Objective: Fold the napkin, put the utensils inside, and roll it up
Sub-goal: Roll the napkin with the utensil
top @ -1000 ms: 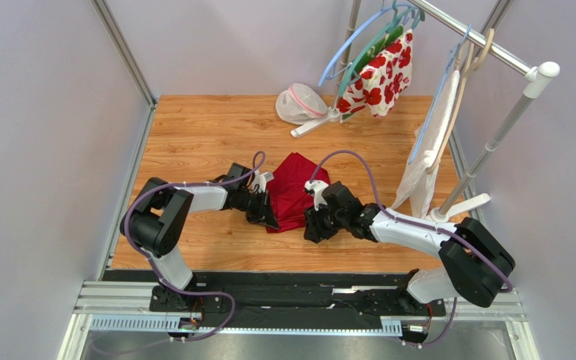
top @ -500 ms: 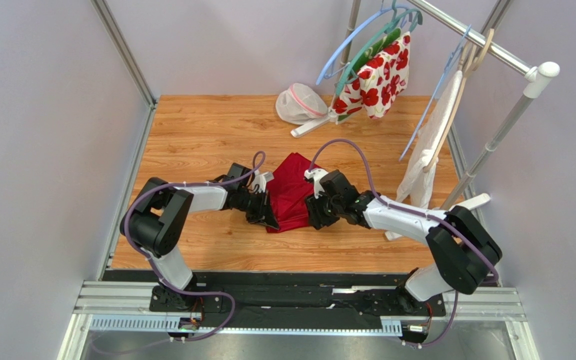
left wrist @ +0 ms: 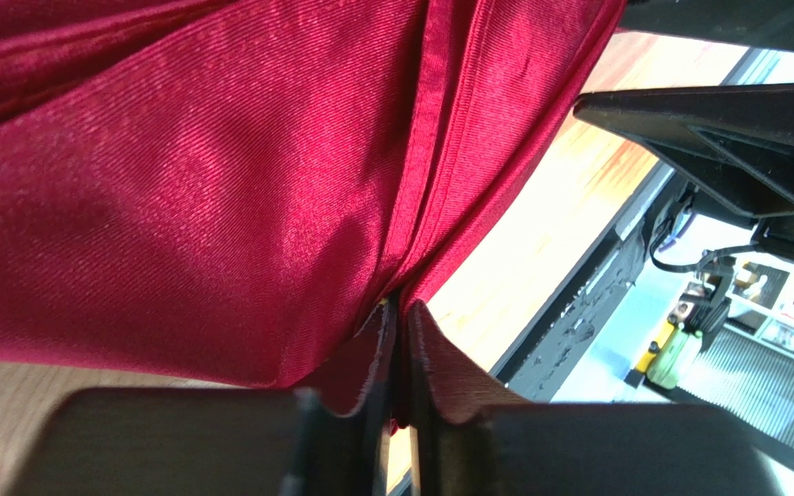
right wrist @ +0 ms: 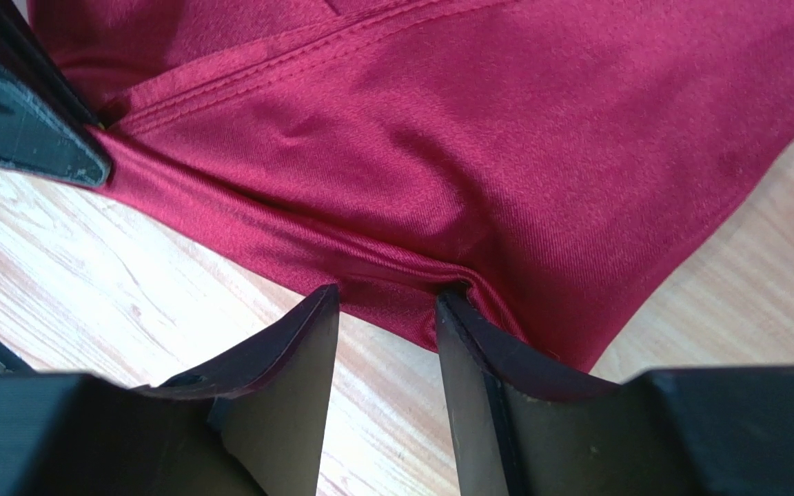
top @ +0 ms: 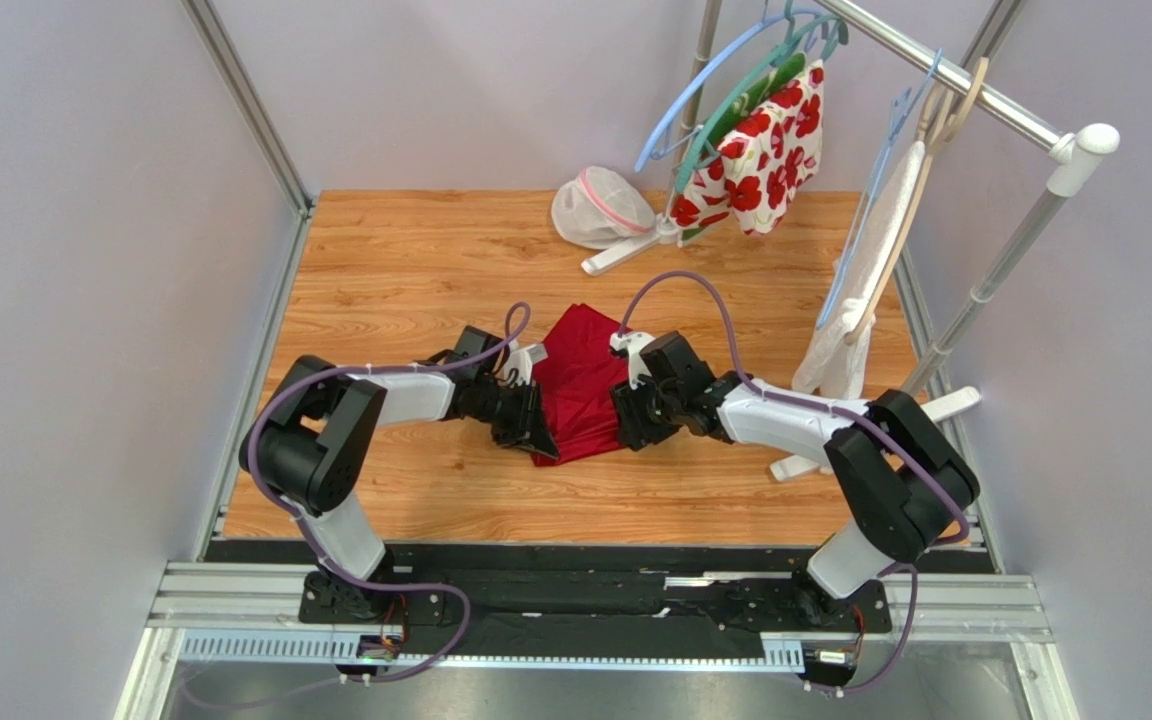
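The dark red napkin (top: 585, 378) lies folded on the wooden table between both arms. My left gripper (top: 537, 429) is at its near left corner. In the left wrist view the jaws (left wrist: 401, 315) stand almost together, with the napkin (left wrist: 215, 186) hem pinched between them. My right gripper (top: 632, 426) is at the near right edge. It is open (right wrist: 386, 302), with bare wood between its fingers. Its right fingertip (right wrist: 463, 310) touches the rim of the napkin (right wrist: 474, 134), which puckers there. The utensils are out of view.
A clothes rack stands at the back right, with a flowered white cloth (top: 758, 147) and a white towel (top: 856, 300) on hangers. Its foot (top: 630, 249) rests by a plastic bag (top: 597, 207). The left gripper's fingers (right wrist: 20, 109) show in the right wrist view.
My right gripper has moved farther back, up against the napkin's near right edge. The white towel has swung slightly. The left arm has stayed where it was.
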Available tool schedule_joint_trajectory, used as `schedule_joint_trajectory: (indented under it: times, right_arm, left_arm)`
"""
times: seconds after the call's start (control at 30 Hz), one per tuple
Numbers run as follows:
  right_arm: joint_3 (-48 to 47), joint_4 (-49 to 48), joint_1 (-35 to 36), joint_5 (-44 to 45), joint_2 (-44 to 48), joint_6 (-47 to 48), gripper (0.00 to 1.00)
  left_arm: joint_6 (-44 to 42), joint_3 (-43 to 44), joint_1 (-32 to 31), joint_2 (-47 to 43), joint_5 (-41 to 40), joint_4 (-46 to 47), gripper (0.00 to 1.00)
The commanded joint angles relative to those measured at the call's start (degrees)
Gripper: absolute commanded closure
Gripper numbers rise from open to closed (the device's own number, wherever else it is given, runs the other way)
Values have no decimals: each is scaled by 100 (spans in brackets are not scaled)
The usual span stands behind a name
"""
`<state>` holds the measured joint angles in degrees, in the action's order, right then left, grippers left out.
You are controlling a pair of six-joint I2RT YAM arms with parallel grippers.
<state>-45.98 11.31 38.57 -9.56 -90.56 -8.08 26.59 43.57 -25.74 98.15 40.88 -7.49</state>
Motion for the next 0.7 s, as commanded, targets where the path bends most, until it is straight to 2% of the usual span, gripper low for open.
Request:
schedule_joint_trajectory:
  times: [0.0,0.1,0.23,0.27,0.37,0.4,0.57,0.67]
  right_arm:
    - [1,20,-104,191,-269,-1,53]
    - [-8,81,-139,200,-356,-45,54]
    - [-78,126,-139,165,-462,-97,54]
    - [-104,143,-139,157,-488,-106,54]
    - [-175,205,-139,139,-567,-124,54]
    - [-201,222,-148,139,-602,-133,54]
    - [-254,257,-148,95,-655,-141,54]
    - [-280,275,-139,78,-691,-150,54]
  left_arm:
    - [-92,72,34,-445,-300,-226,69]
    - [-128,222,34,-770,-589,-586,55]
    - [-154,345,34,-1376,-1169,-1061,49]
    - [-154,345,34,-1647,-1440,-1262,42]
    - [-49,126,34,-2183,-1706,-1387,40]
    - [21,12,34,-2325,-1724,-1344,33]
    - [425,-639,25,-2827,-1620,-1063,29]
    - [741,-1060,-1,-2932,-1461,-536,28]
